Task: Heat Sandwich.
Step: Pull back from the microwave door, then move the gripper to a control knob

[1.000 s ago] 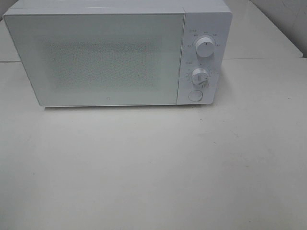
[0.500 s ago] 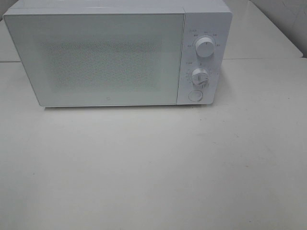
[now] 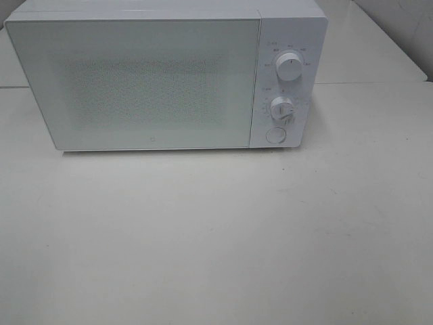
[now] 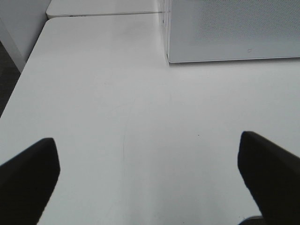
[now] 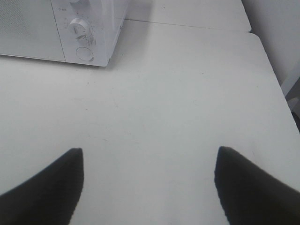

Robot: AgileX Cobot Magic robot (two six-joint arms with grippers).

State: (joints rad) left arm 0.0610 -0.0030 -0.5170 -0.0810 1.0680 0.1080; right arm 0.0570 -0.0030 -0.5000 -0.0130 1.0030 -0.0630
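A white microwave (image 3: pixel 155 78) stands at the back of the white table (image 3: pixel 216 237) with its door shut. Its two knobs (image 3: pixel 289 68) and a round button (image 3: pixel 275 135) sit on the right panel. The sandwich is out of view. Neither gripper shows in the high view. In the left wrist view my left gripper (image 4: pixel 150 173) is open and empty over bare table, with the microwave's lower left corner (image 4: pixel 234 42) ahead. In the right wrist view my right gripper (image 5: pixel 150 183) is open and empty, with the microwave's control panel (image 5: pixel 82 33) ahead.
The table's left edge (image 4: pixel 23 75) and a grey wall panel show in the left wrist view. The table's right edge (image 5: pixel 276 89) shows in the right wrist view. A seam (image 3: pixel 372 83) crosses the table behind the microwave.
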